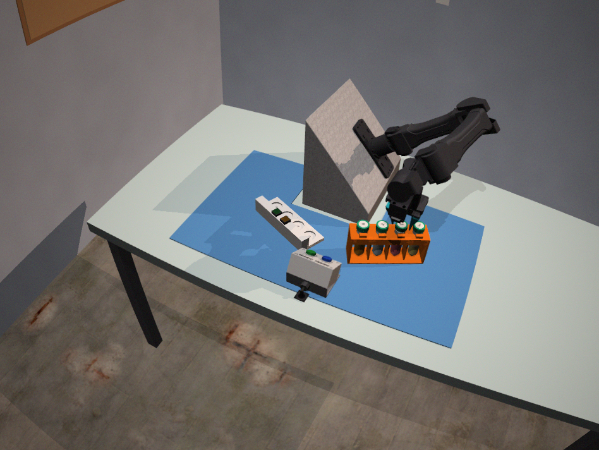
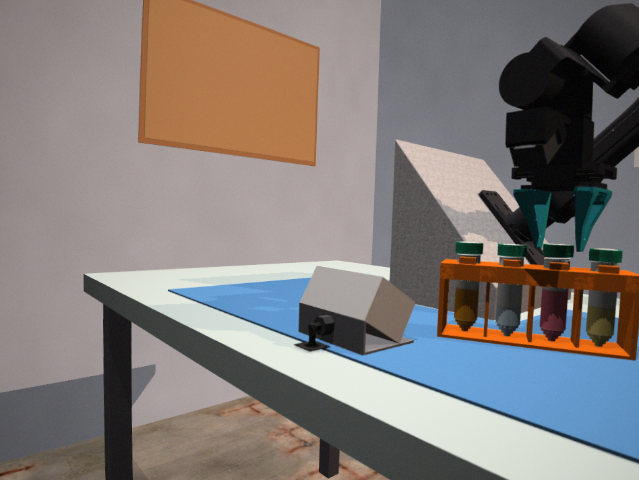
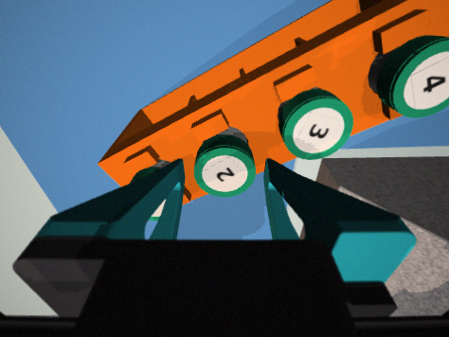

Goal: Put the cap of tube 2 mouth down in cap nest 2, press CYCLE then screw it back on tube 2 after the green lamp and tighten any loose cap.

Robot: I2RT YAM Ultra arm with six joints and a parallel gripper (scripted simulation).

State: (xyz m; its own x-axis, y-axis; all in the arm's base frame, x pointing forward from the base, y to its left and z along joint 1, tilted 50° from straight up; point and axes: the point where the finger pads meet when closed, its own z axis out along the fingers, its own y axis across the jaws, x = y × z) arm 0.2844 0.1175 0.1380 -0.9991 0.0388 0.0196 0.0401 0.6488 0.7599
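We see the green round cap w/ white dot marked 2 (image 3: 224,171) seated upright on its tube w/ magenta fill (image 2: 553,311), in the orange four-slot rack (image 2: 522,272). White cap tray w/ round nests (image 1: 296,225) lies close by; grey key desk (image 1: 314,271) near rack.
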